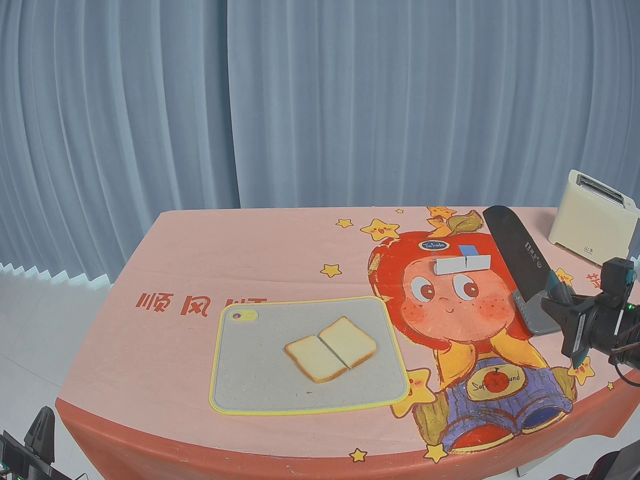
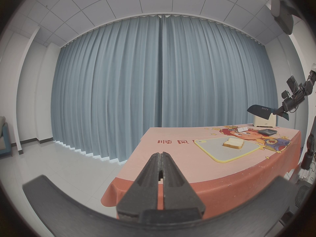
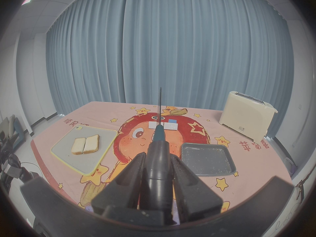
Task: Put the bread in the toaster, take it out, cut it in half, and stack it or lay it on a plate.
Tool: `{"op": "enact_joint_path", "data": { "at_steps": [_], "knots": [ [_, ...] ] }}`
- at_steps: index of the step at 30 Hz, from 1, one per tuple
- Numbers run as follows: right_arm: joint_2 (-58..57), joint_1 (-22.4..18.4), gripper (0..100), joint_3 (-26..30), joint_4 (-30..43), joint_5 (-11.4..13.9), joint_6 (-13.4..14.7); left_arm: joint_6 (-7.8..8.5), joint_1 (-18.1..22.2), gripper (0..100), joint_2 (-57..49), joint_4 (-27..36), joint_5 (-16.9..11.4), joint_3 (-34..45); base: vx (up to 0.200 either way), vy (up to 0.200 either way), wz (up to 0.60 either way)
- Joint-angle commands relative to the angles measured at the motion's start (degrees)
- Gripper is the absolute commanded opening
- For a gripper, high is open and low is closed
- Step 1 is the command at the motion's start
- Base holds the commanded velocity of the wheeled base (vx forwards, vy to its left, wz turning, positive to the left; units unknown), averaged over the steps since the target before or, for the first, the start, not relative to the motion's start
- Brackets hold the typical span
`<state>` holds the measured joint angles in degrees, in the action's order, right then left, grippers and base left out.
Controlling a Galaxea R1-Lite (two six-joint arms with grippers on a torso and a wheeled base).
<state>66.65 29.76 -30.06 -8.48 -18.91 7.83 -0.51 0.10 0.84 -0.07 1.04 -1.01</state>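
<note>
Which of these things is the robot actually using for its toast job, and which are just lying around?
For the job: bread halves, cutting board, knife in the right gripper, toaster, grey tray.
Lying about: small white and blue blocks.

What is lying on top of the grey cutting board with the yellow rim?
Two halves of a cut bread slice lie flat side by side near the middle of the grey cutting board. The surface beneath them is covered.

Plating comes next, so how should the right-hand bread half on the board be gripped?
Probably from straight above, pinching the two short crust ends of the right bread half: it lies flat on the cutting board, and its long cut side touches the other half, leaving no gap there.
</note>
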Motion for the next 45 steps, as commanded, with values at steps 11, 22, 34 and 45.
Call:
{"op": "enact_joint_path", "data": {
  "at_steps": [11,22,34,45],
  "knots": [
    [0.2,0.1,0,0.0,-0.1,0.0,0.0,-0.02,0.0,0,-0.6,0.0,0.0,1.0,0.000,0.000,0.00],
    [3.0,0.6,0,1.1,-0.3,0.1,0.2,-0.02,0.0,0,-0.7,0.0,0.0,1.0,0.000,0.000,0.00],
    [9.4,0.0,0,-1.8,-0.5,0.4,0.4,-0.02,0.0,0,-0.6,0.0,0.0,1.0,0.000,0.000,0.00],
    [16.9,-3.5,0,-1.8,-8.0,0.3,0.1,-0.02,0.1,0,-0.6,0.0,0.0,1.0,0.000,0.000,0.00]
  ]
}}
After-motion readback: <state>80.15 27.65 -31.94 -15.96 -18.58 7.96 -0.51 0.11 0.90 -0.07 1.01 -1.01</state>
